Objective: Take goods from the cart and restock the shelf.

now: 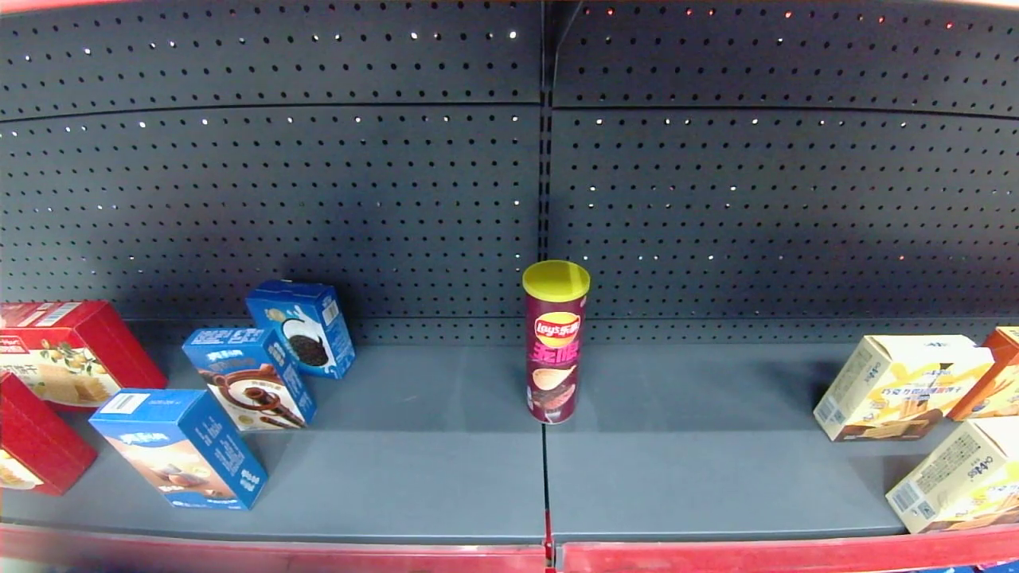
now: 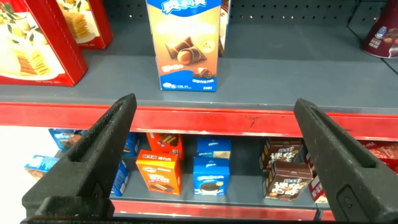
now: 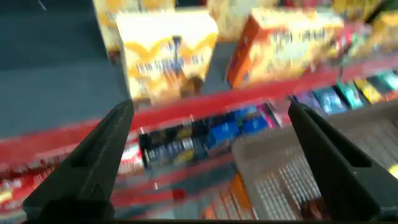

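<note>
Presently the left gripper (image 2: 214, 99) and right gripper (image 3: 211, 104) both gape wide, empty, facing the shelf (image 1: 446, 477).

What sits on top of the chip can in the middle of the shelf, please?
A yellow lid closes the chip can; nothing rests on it. The closed can hides its contents.

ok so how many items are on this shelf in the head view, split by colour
red boxes: 2
blue boxes: 3
cream boxes: 2
orange box: 1
maroon chip can: 1
total: 9
</note>
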Available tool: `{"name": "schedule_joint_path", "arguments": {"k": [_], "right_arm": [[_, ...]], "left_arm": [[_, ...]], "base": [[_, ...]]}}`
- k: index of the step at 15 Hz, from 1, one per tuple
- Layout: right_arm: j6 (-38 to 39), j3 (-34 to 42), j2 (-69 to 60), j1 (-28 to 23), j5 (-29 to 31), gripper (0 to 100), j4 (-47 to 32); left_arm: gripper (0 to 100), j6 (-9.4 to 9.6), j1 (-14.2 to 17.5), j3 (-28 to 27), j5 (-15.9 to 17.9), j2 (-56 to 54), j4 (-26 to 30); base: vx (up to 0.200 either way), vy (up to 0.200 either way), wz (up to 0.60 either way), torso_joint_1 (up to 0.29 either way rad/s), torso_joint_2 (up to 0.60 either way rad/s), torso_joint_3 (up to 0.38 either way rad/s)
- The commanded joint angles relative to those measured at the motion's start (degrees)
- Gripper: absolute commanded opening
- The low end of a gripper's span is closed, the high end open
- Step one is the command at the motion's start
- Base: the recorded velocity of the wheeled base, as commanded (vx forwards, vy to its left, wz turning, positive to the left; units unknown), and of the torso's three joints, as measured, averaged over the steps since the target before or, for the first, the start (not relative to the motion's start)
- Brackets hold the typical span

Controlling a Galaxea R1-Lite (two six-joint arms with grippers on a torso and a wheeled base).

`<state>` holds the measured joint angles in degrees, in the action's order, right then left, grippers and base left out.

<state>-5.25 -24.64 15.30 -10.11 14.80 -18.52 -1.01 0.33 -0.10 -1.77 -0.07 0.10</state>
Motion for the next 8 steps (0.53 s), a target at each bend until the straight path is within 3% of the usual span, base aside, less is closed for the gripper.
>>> {"name": "schedule_joint_path", "arguments": {"k": [1,5,7,8], "right_arm": [[-0.02,-1.99,-0.36,-1.85,0.05,100,-3.63],[-0.11,-2.43,-2.12,0.79,0.76,100,-4.42],[-0.37,-1.29,-2.73,-0.53,1.28,100,-4.33],[-0.46,-1.11,-2.91,-1.23,1.28,100,-4.42]], "left_arm": [[100,-0.04,0.02,0.01,0.01,0.07,-0.01],[100,-0.04,0.02,0.01,0.01,0.07,-0.01],[100,-0.04,0.02,0.01,0.01,0.07,-0.01],[100,-0.04,0.02,0.01,0.01,0.07,-0.01]], "base": [[0.000,0.000,0.00,0.000,0.00,0.000],[0.000,0.000,0.00,0.000,0.00,0.000],[0.000,0.000,0.00,0.000,0.00,0.000],[0.000,0.000,-0.60,0.002,0.01,-0.002]]}}
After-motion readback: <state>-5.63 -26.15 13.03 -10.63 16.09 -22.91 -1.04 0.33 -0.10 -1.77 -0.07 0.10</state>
